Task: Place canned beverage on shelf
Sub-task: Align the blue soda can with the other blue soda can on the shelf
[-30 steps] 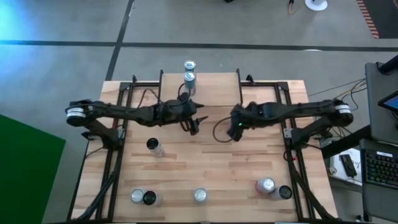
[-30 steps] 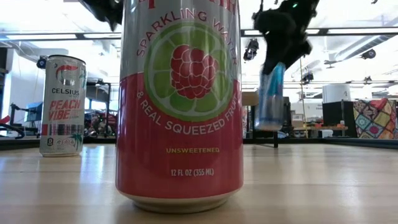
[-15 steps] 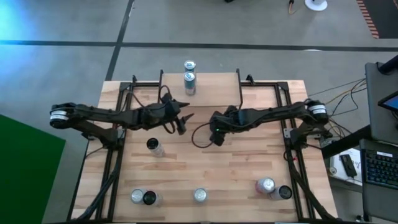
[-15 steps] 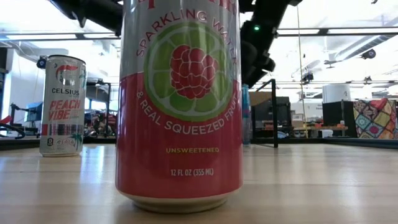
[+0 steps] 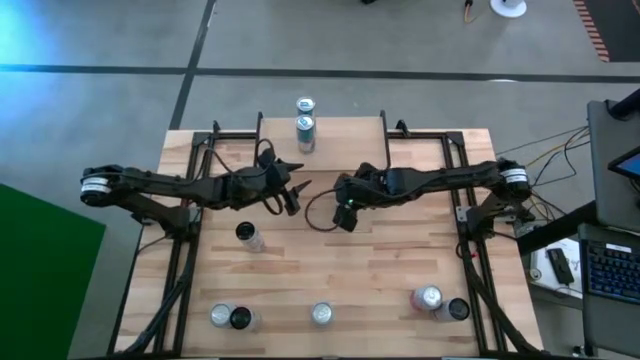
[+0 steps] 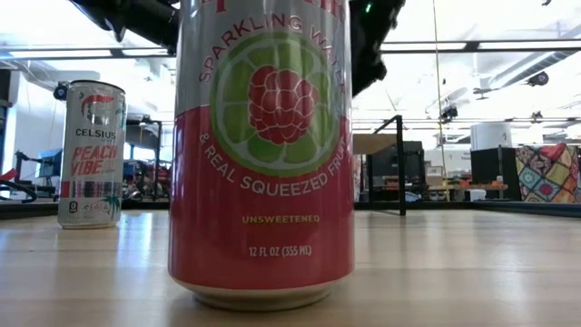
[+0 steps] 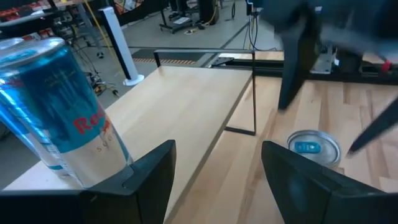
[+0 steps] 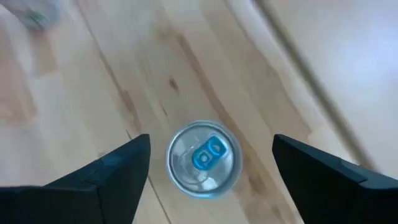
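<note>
A silver can with a blue tab (image 8: 204, 158) stands upright on the tabletop beside the shelf's black wire leg (image 7: 254, 93); it also shows in the left wrist view (image 7: 314, 148). My right gripper (image 8: 211, 138) hovers above it, open, pointing down, one finger on either side of the can's top and clear of it. The shelf (image 5: 340, 140) stands at the table's far middle, with a blue can (image 7: 62, 112) on its plank. My left gripper (image 7: 217, 155) is open and empty just in front of the shelf (image 5: 295, 190).
Two cans (image 5: 305, 128) (image 5: 304, 104) show at the shelf's left part. A can (image 5: 247, 235) stands left of centre. Several more stand along the near edge (image 5: 230, 316) (image 5: 322, 313) (image 5: 440, 303). A pink sparkling-water can (image 6: 263, 154) fills the low view, with a Celsius can (image 6: 91, 154) beside it.
My right gripper has gone toward the table's left edge, to a spot near my left gripper. The blue-tabbed can, which hung under it clear of the table a second ago, has come down. My left arm has drawn back a little toward the table's left edge.
</note>
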`<state>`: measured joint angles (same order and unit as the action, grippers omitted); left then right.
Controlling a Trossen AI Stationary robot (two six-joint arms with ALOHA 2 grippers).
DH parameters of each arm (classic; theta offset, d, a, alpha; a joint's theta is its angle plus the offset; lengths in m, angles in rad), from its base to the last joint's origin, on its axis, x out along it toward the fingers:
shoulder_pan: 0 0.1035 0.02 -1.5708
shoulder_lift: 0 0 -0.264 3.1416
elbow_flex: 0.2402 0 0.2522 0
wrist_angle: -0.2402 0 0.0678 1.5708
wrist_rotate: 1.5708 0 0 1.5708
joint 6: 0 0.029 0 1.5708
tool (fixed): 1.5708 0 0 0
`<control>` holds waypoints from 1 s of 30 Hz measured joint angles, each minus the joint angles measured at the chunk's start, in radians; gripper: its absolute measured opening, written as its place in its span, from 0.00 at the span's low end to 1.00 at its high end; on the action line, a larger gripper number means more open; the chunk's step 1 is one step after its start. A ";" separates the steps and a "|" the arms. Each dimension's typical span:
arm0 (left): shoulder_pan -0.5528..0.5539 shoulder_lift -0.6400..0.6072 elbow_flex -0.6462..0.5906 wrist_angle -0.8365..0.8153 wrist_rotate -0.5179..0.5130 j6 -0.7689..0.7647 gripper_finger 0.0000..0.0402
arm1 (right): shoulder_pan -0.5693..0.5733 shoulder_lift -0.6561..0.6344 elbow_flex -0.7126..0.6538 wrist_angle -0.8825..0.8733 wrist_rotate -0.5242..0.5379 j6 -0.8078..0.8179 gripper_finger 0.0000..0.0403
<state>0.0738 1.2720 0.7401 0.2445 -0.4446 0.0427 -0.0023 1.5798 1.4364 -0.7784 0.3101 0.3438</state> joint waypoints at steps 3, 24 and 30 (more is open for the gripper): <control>0.000 0.029 -0.003 0.015 0.001 -0.004 0.56 | 0.001 -0.077 0.003 -0.028 0.004 -0.057 0.83; -0.173 0.334 -0.003 0.178 -0.176 -0.291 0.59 | 0.011 -0.740 -0.692 0.382 0.248 -0.101 0.82; -0.174 0.390 -0.002 0.233 -0.106 -0.291 0.71 | 0.011 -0.839 -0.843 0.621 0.249 -0.182 0.82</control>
<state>-0.1001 1.6624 0.7377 0.4776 -0.5509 -0.2487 0.0086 0.7406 0.5932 -0.1572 0.5591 0.1618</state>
